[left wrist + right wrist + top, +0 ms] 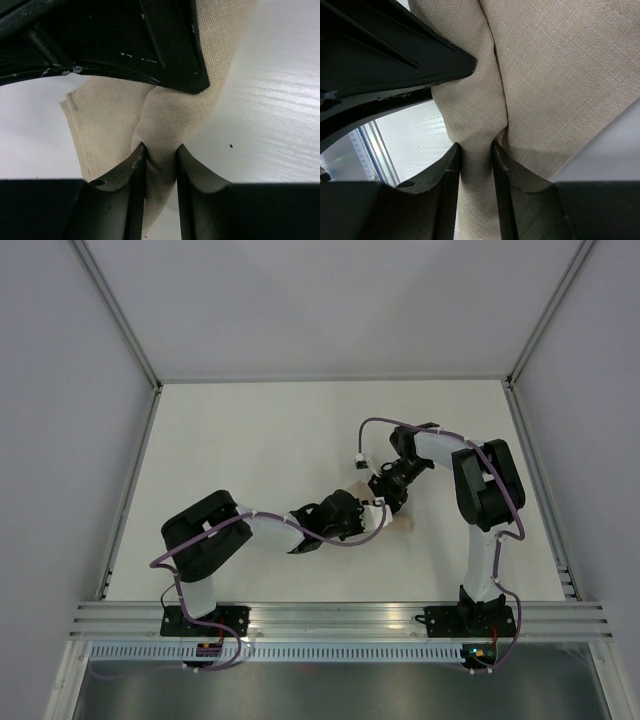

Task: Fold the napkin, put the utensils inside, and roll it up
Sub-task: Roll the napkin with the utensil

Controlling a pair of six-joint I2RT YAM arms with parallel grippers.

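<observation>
Pinching napkin: L claw nearly closed on a raised ridge of cloth betw. its fingers; R claw likewise, cloth fanning out ahead of both. Step, prob.: fold. Advice: lift both together, equal tension, carry edge over flat, no twist. Cloth: beige woven, matte, soft, creased. Table: white, smooth, faint grain. Utensils: not seen.

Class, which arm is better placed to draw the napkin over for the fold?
Probably left, narrowly: the left gripper pinches the napkin close to its free edge and corner, while the right gripper pinches further into the cloth.
</observation>
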